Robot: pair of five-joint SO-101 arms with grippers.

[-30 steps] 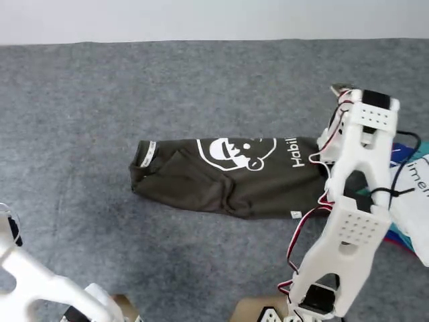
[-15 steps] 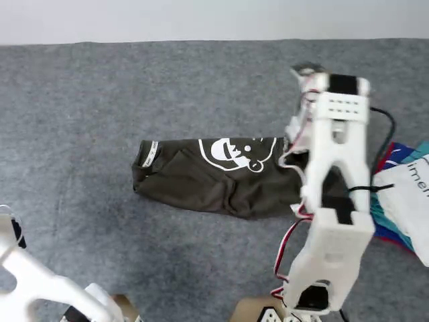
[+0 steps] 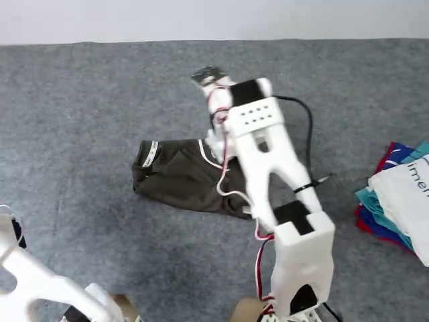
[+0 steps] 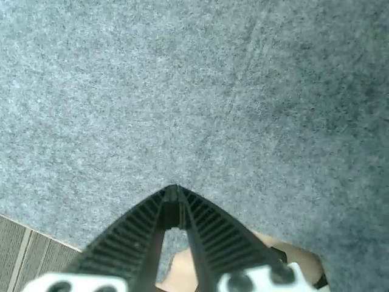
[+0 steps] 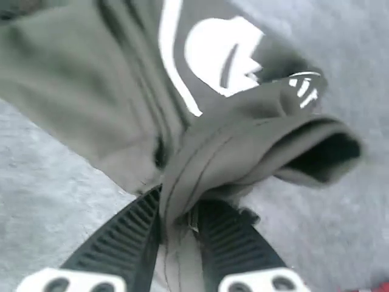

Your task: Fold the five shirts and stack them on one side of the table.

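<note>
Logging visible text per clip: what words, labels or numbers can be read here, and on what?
Neck label on the dark shirt: too small to read.
White print on the dark shirt: folded over, blurred, unreadable.
White shirt on the pile: letters cut off at the edge.

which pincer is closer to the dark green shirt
Right. The right pincer grips the dark green shirt by its edge; the left pincer is shut over bare carpet, away from it.

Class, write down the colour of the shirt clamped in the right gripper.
The shirt is dark olive with a white print, clearest in the right wrist view.
</note>
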